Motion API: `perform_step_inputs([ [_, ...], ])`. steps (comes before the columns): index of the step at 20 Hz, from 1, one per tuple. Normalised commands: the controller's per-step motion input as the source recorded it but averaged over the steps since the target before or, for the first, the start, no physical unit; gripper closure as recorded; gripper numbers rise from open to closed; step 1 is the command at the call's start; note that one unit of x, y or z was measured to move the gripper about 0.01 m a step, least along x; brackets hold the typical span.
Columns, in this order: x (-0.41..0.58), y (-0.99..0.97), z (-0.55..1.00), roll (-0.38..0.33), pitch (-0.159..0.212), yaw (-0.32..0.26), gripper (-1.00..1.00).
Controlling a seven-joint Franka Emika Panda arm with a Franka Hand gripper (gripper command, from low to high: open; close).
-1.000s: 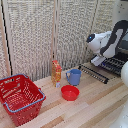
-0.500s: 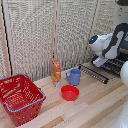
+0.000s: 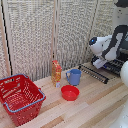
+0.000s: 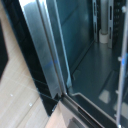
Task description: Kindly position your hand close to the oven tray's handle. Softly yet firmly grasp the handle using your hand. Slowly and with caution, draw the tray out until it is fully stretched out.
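Nearest stands a red basket. Farther right, the hand hovers at the oven's front opening. Finger state cannot be told. Probably the approach step; next it must find the handle.

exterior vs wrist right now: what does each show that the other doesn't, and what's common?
Exterior only: the white arm, a red basket, an orange carton, a blue mug, a red bowl, and a dark barred slab lying on the wooden table. The end effector's fingers are not clear there.

Wrist only: a close look at the oven's silvery front frame and its dark interior. No end effector is visible.

Both: the pale wooden tabletop, and probably the oven, which the exterior view barely shows behind the arm.
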Motion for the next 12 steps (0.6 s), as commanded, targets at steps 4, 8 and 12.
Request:
perform_step_inputs([
  [4, 0.0, 0.16, 0.31, -0.057, 0.029, 0.142, 1.0],
  [8, 0.039, 0.25, 0.32, -0.128, 0.041, 0.06, 1.0],
  [12, -0.006, 0.03, 0.2, -0.359, 0.054, -0.027, 1.0],
])
